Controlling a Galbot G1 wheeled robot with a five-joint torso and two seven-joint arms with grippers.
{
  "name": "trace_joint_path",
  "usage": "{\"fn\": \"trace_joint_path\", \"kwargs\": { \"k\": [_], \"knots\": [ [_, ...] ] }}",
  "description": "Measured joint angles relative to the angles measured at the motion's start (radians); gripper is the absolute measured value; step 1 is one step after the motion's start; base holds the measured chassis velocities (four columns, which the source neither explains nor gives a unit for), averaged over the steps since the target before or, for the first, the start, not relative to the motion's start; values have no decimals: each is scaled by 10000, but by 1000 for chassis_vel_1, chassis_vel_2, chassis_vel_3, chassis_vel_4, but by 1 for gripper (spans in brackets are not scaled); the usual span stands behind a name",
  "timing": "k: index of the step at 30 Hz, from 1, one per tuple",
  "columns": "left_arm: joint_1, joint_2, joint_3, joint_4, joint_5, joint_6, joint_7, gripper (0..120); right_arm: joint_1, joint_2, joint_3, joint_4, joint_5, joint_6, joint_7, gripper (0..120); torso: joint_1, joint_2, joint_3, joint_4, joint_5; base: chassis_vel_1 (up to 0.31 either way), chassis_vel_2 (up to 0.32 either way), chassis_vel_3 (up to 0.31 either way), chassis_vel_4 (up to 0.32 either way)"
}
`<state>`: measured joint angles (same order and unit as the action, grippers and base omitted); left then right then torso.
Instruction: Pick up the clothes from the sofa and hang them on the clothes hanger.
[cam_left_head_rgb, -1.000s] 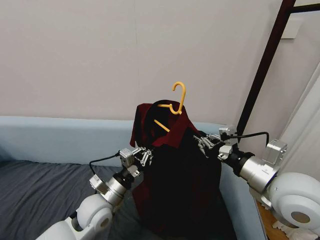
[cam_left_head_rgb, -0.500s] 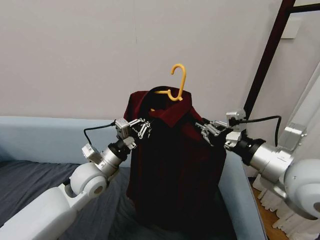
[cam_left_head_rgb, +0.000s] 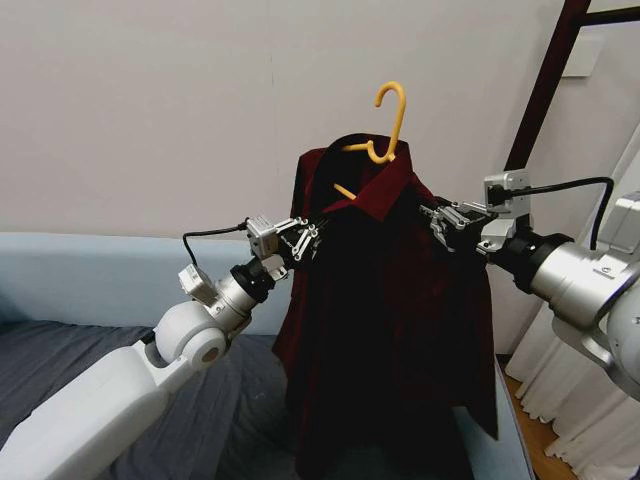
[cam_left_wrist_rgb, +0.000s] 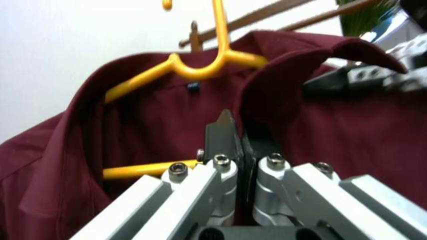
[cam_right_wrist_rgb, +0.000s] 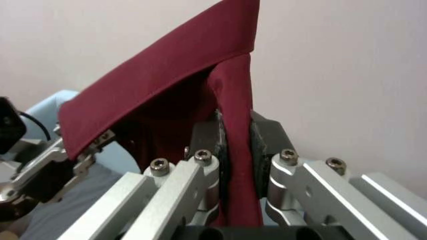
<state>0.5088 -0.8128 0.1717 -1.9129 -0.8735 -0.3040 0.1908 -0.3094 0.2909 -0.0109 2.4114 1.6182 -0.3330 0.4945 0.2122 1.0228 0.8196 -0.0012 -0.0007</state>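
Now the dark red shirt (cam_left_head_rgb: 390, 300) hangs in the air above the sofa (cam_left_head_rgb: 90, 280), draped on the yellow hanger (cam_left_head_rgb: 386, 128), whose hook stands up out of the collar. My left gripper (cam_left_head_rgb: 303, 240) pinches the shirt's front edge just below the collar, fingers (cam_left_wrist_rgb: 223, 135) closed tight on the cloth. My right gripper (cam_left_head_rgb: 442, 216) does likewise at one shoulder, a fold clamped between its pads (cam_right_wrist_rgb: 203, 137). I judge the pick-up done and the carry in hand. Next the hook must be lifted onto the rack, whose dark post (cam_left_head_rgb: 540, 90) stands to my right, and both grips should stay level so the hanger does not slide out. I count one shirt, one hanger, two grippers, one post
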Motion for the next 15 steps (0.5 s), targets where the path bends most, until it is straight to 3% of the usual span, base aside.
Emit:
{"fn": "trace_joint_path", "kwargs": {
  "k": [11, 15],
  "knots": [
    [691, -181, 244, 207, 825, -106, -499, 0, -304, 65, 40, 200, 69, -133, 112, 8, -2, 0, 0, 0, -1, 0, 0, 0, 0],
    [958, -187, 118, 175, 877, -255, -583, 12, -494, 68, 117, 215, 69, -127, 102, 8, -2, 0, 0, -1, 0, 0, 0, 0, 0]
  ]
}}
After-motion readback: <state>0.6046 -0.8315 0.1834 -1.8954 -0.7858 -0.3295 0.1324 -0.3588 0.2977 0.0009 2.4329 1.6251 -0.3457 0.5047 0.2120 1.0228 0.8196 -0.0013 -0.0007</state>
